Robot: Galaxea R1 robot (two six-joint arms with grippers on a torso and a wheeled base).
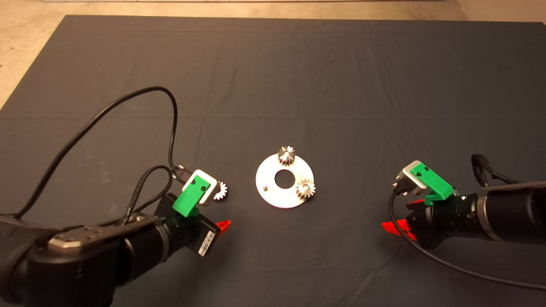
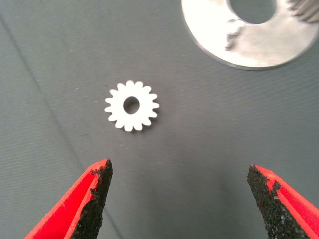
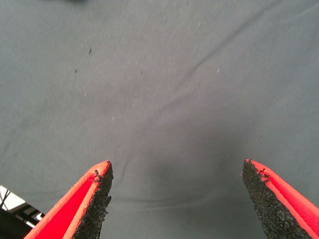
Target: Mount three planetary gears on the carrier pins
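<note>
Mat (image 1: pixel 298 76) is dark cloth, lightly creased, with the round carrier disc (image 1: pixel 284 181) lying flat near its middle. I count two planetary gears already seated on carrier pins: one gear (image 1: pixel 286 155) at the disc's far edge, one gear (image 1: pixel 305 189) at its right edge. I see the third pin (image 1: pixel 265 186) standing bare on the disc's left side; it also shows in the left wrist view (image 2: pixel 232 34), short and silvery, beside the disc's large central hole. Third gear (image 1: pixel 221 190) lies flat on the mat to the left of the disc, apart from it, hole up. My left gripper (image 2: pixel 177 191) hangs above this loose gear (image 2: pixel 131 105) with its fingers spread wide and nothing between the pads; the gear sits ahead of the fingertips, not touching either. A black cable (image 1: pixel 128 111) loops over the mat from the left arm. My right gripper (image 3: pixel 177 191) sits well to the right of the disc over bare mat, fingers likewise spread and holding nothing.
</note>
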